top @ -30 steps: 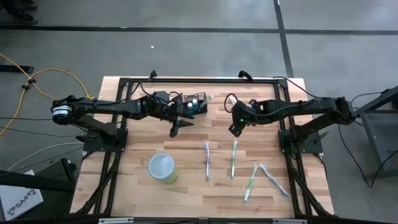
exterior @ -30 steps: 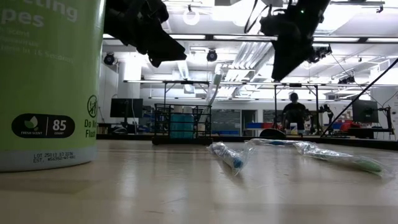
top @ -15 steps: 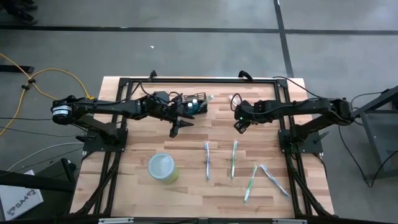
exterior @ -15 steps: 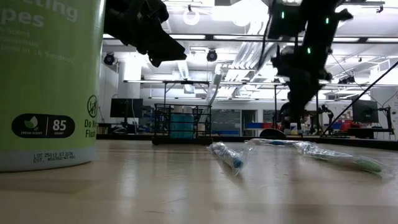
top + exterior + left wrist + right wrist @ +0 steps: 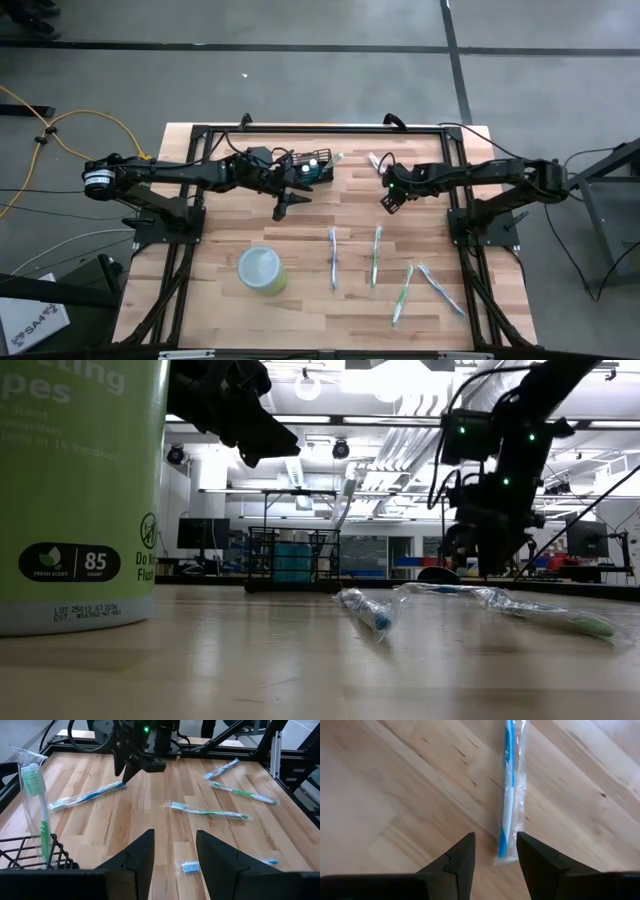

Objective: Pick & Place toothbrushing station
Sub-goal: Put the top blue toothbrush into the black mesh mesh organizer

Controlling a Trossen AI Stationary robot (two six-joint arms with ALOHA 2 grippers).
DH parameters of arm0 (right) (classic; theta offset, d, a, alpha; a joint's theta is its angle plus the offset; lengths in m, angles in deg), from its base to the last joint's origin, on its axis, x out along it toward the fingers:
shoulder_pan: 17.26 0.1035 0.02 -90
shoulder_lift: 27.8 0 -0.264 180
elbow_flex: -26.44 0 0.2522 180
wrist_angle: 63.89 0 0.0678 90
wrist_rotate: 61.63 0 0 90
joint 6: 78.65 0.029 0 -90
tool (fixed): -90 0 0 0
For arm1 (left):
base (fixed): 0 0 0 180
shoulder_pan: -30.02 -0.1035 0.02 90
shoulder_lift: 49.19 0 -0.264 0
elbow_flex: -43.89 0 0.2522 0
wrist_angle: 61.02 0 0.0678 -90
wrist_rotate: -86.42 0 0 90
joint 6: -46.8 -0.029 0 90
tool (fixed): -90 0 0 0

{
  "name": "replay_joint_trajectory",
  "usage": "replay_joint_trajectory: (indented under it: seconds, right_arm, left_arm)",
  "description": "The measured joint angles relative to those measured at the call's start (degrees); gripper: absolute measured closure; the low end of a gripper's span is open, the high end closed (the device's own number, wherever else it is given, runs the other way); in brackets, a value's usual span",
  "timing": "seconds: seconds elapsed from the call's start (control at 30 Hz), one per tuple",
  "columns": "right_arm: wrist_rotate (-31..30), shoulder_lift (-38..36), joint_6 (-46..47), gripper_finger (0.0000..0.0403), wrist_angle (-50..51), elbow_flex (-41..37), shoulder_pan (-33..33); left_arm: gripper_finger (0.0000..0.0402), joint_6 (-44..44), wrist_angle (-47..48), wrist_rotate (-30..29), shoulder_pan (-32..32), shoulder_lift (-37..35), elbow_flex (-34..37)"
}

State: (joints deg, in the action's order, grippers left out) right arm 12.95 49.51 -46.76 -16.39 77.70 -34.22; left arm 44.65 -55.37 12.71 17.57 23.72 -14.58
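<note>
Your table (image 5: pixel 220 310) carries a green cup (image 5: pixel 262 270) near the front left. The holder (image 5: pixel 312 168) sits at the back centre, a wrapped green toothbrush (image 5: pixel 36 805) upright in it. Left gripper (image 5: pixel 284 208) hangs in the air just in front of the holder, fingers spread, nothing between them. Right gripper (image 5: pixel 386 203) is right of the holder, pointing down over a wrapped blue toothbrush (image 5: pixel 509 790), fingers spread and empty. You have four more wrapped brushes (image 5: pixel 376 255) lying loose toward the front right.
</note>
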Motion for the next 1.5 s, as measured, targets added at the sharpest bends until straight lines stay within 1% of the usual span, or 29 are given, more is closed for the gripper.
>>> replay_joint_trajectory:
  seconds: [0.37, 0.57, 0.7, 0.9, 0.93, 1.17, 1.27, 1.4, 1.5]
  right_arm:
    - [1.0, 0.0, -2.4, 0.0267, -11.2, -7.4, -4.5]
    - [1.1, 0.0, -2.3, 0.0270, -12.2, -8.3, -5.3]
    - [1.1, 0.0, -2.3, 0.0300, -13.0, -8.3, -5.3]
    - [2.5, 0.0, -2.2, 0.0380, -13.5, -8.3, -5.3]
    - [2.5, 0.0, -2.2, 0.0387, -13.5, -8.3, -5.3]
    - [2.3, 0.0, -1.7, 0.0393, -13.5, -8.3, -5.3]
    - [0.5, 0.0, -1.7, 0.0393, -14.0, -8.3, -5.3]
    - [-2.5, 0.0, -2.1, 0.0395, -16.7, -8.3, -5.3]
    - [-2.7, 0.0, -3.4, 0.0395, -20.1, -8.3, -5.3]
  left_arm:
    - [0.0260, 0.0, 0.0, 0.0, 0.0, 0.0, 0.0]
    - [0.0260, 0.0, -0.1, 0.0, 0.0, 0.0, 0.0]
    - [0.0260, 0.0, -0.1, 0.0, 0.0, 0.0, 0.0]
    - [0.0260, 0.0, -0.1, 0.0, 0.0, 0.0, 0.0]
    - [0.0260, 0.0, 0.0, 0.0, 0.0, 0.0, 0.0]
    - [0.0260, 0.1, 0.0, 0.0, 0.0, 0.0, 0.0]
    - [0.0260, 0.2, 0.0, 0.0, 0.0, 0.0, 0.0]
    - [0.0260, 0.2, 0.0, 0.0, 0.0, 0.0, 0.0]
    - [0.0260, 0.2, 0.0, 0.0, 0.0, 0.0, 0.0]
